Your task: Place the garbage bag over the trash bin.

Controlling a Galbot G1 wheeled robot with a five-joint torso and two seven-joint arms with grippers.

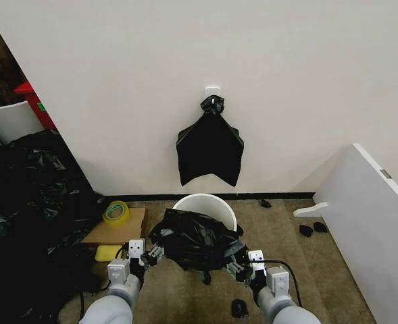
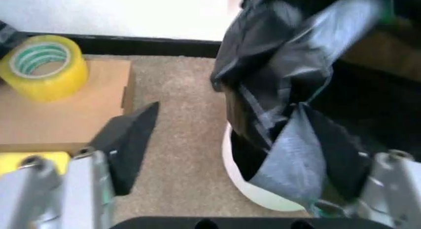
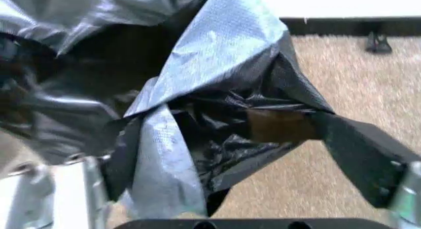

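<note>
The white trash bin (image 1: 205,202) stands on the carpet by the wall. The glossy black garbage bag (image 1: 194,239) is bunched over the bin's near rim. My left gripper (image 1: 155,254) is at the bag's left side and my right gripper (image 1: 238,264) at its right side. In the left wrist view the left gripper (image 2: 227,110) is open: one finger (image 2: 129,140) is bare, the other is wrapped in the bag (image 2: 289,91), and the bin (image 2: 245,182) lies beneath. The right gripper (image 3: 233,115) is open too, with the bag (image 3: 217,56) draped over one finger and lying between both.
A black bag bundle (image 1: 210,144) hangs on the wall above the bin. A yellow tape roll (image 1: 115,212) sits on flat cardboard (image 1: 111,233) to the left, next to heaped black plastic (image 1: 30,196). A white panel (image 1: 374,223) leans at the right. Small dark bits (image 1: 239,308) lie on the carpet.
</note>
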